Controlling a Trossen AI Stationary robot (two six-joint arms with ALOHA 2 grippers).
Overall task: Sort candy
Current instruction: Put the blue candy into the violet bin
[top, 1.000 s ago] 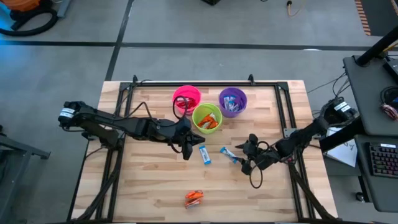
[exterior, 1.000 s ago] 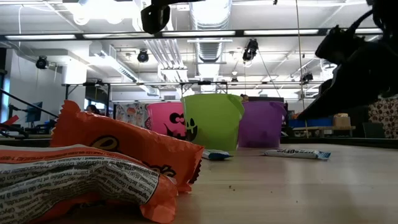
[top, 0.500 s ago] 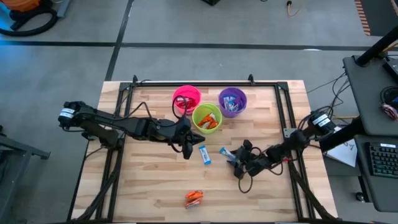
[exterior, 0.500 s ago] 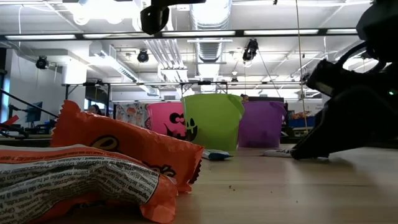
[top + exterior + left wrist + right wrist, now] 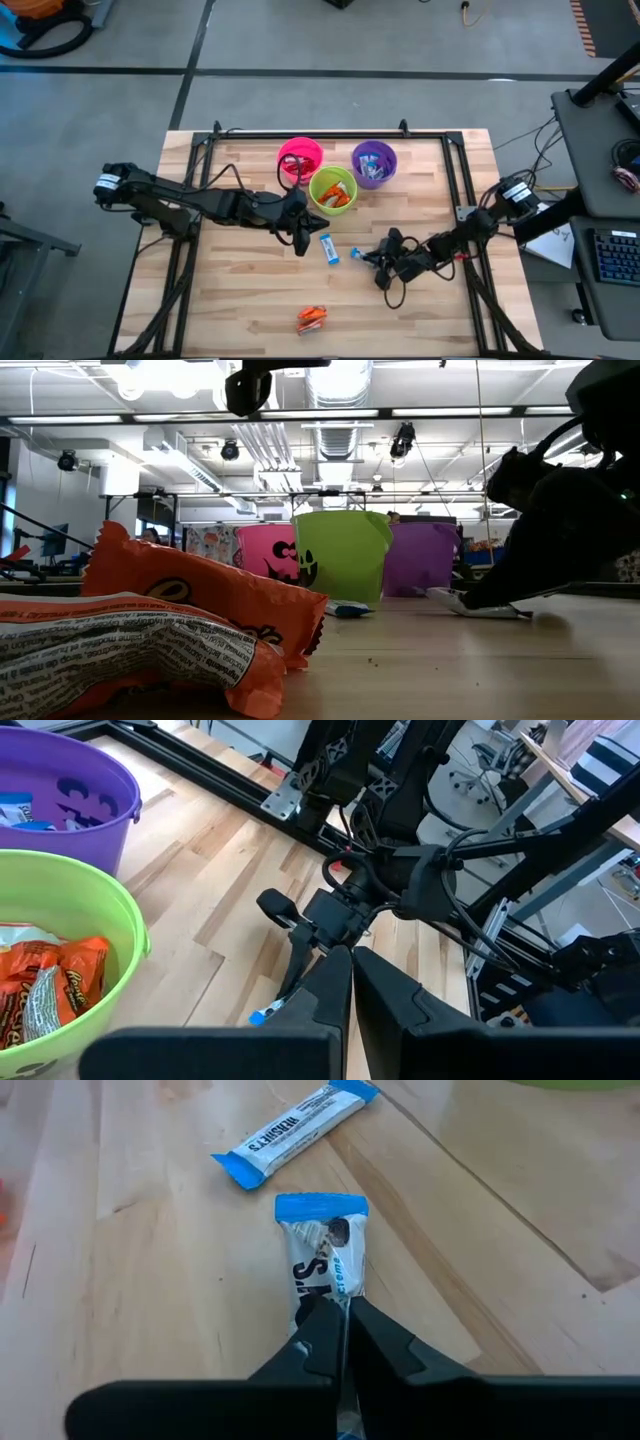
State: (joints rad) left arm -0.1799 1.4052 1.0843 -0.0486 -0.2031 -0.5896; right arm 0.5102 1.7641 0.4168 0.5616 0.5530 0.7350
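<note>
Since a second ago, right gripper (image 5: 345,1325) has dropped and clamped a blue-and-white candy (image 5: 322,1250) on the table (image 5: 240,290). Left gripper (image 5: 345,995) hovers clenched, empty. Beyond: green cup (image 5: 333,190) holding orange candies (image 5: 45,975), purple cup (image 5: 374,162) holding blue-and-white ones, pink cup (image 5: 300,156).

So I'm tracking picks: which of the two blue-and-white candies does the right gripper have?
The right gripper is shut on the candy nearer it; the other candy lies free beyond.

A wooden table (image 5: 240,290) carries three cups at twelve o'clock: pink (image 5: 300,157), green (image 5: 333,190), purple (image 5: 374,163). Near centre lie two blue-and-white candies (image 5: 329,249) (image 5: 362,250); orange candies (image 5: 311,319) lie at six o'clock.
</note>
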